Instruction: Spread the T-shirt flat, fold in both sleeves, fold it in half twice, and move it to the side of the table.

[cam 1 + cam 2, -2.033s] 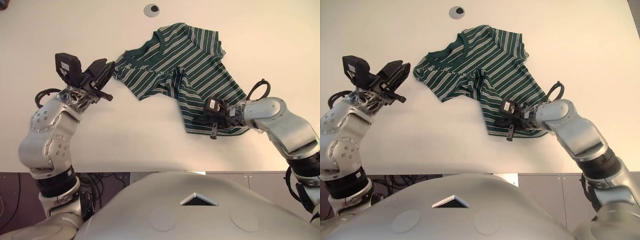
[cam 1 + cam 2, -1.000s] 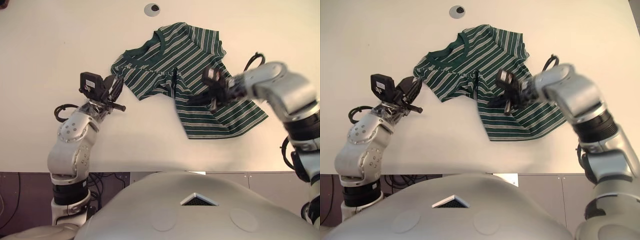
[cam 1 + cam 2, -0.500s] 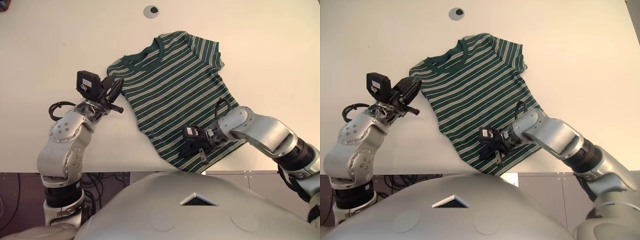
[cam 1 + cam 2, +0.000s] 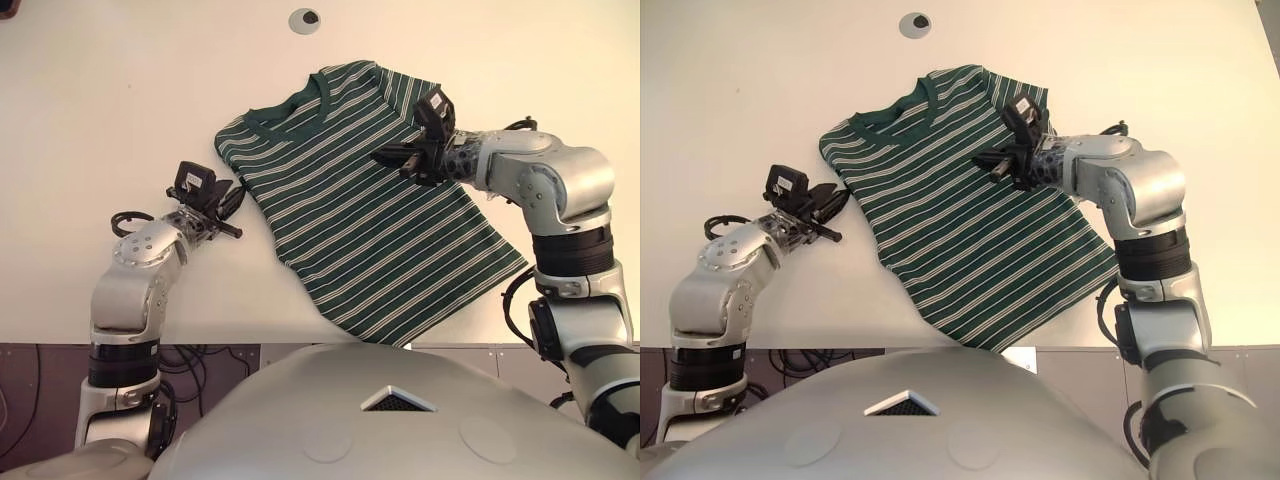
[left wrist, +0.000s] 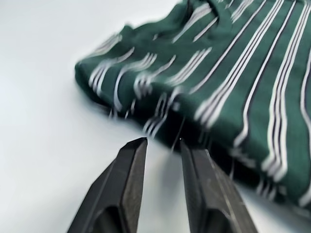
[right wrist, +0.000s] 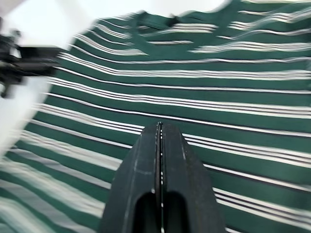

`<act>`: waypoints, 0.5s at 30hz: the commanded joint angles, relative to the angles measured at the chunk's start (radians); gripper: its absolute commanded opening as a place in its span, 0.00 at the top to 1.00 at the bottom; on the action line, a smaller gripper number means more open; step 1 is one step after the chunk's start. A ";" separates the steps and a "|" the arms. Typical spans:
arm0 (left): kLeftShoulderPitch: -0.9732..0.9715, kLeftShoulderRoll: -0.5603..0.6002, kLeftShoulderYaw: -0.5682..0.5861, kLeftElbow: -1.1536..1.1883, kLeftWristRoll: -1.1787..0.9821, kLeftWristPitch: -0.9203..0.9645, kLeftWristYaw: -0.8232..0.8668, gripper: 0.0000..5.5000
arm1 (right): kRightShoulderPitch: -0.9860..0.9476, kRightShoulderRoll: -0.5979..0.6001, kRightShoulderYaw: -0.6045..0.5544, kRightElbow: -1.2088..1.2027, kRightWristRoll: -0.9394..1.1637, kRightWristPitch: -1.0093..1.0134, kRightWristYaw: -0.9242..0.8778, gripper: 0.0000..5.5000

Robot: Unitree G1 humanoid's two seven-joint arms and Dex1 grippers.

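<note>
The T-shirt [image 4: 370, 210] lies flat on the tabletop [image 4: 120, 80]. The left claw [image 5: 163, 141], slightly spread, sits just beside one sleeve [image 5: 112, 82], probably ready to fold it. The right claw [image 6: 160, 126], pressed together and empty, hovers over the chest.

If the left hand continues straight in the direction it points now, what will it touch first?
Most likely the T-shirt: its near edge lies directly ahead of the open left hand, across a strip of bare table. The hand's height is unclear, so it might pass over the cloth.
</note>
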 commanded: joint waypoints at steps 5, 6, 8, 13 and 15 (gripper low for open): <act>-0.126 0.012 -0.029 0.122 0.034 -0.047 -0.052 0.78 | -0.399 0.162 0.054 0.789 -0.288 -0.487 -0.077 1.00; -0.139 0.013 -0.032 0.133 0.039 -0.051 -0.058 0.78 | -0.423 0.176 0.056 0.873 -0.311 -0.522 -0.076 1.00; -0.158 0.011 -0.034 0.145 0.045 -0.057 -0.064 0.78 | -0.455 0.194 0.069 1.023 -0.367 -0.583 -0.083 1.00; -0.209 0.015 -0.034 0.167 0.053 -0.065 -0.084 0.78 | -0.477 0.171 0.029 1.248 -0.450 -0.690 -0.260 1.00; -0.224 0.015 -0.033 0.187 0.059 -0.074 -0.091 0.78 | -0.466 0.125 -0.001 1.291 -0.467 -0.710 -0.370 1.00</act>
